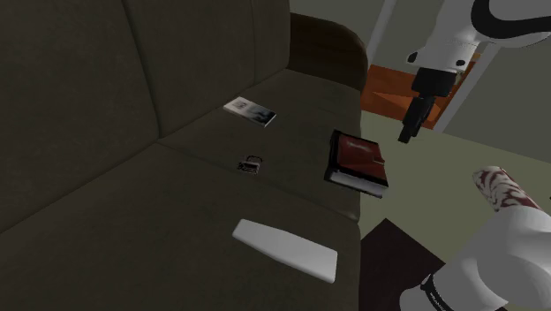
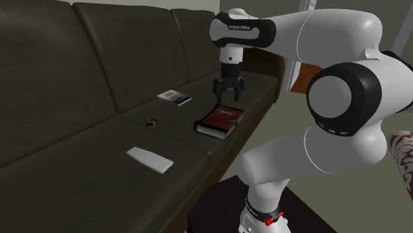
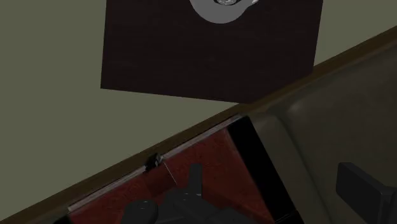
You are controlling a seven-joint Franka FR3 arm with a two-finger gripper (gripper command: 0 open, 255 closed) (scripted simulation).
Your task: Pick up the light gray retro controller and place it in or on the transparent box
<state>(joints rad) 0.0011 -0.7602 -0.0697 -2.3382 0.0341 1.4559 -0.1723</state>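
Basically nothing's done yet: the gripper (image 2: 227, 98) is hovering over the dark red book (image 2: 220, 120), jaws looking apart and gripping nothing. The controller (image 1: 284, 250), a small grey item with dark details, is lying on the dark sofa (image 1: 106, 230) seat cushion, well apart from the gripper. Grab, carry and drop are all still waiting, and which item is the transparent box isn't clear.
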